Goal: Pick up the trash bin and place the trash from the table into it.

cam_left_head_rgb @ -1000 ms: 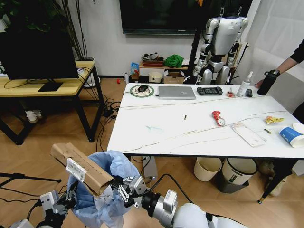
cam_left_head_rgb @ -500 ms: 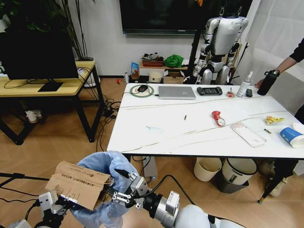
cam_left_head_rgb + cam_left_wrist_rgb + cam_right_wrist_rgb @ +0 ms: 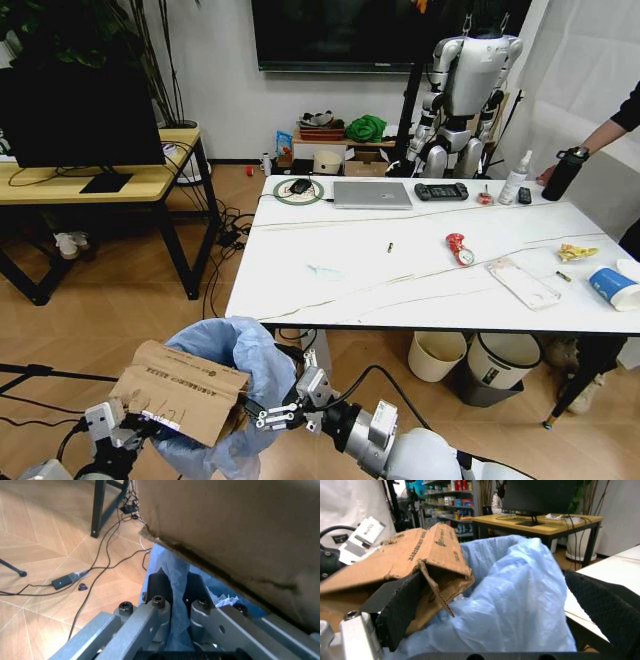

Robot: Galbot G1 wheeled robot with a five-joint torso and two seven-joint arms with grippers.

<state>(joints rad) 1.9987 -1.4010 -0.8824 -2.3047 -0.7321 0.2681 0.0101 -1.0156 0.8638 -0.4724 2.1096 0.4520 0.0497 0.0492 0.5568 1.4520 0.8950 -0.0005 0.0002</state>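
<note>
1. My left gripper has its jaws clenched on the trash bin bag's rim, low before the tabletop.
2. My right gripper hangs released beside the cardboard sticking out of it.

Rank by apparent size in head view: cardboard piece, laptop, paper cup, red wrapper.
Largest to smallest:
1. torn brown cardboard piece, though it sits nearest the camera, which inflates it
2. closed silver laptop
3. blue-and-white paper cup, partly cut off at the frame edge
4. small red wrapper
</note>
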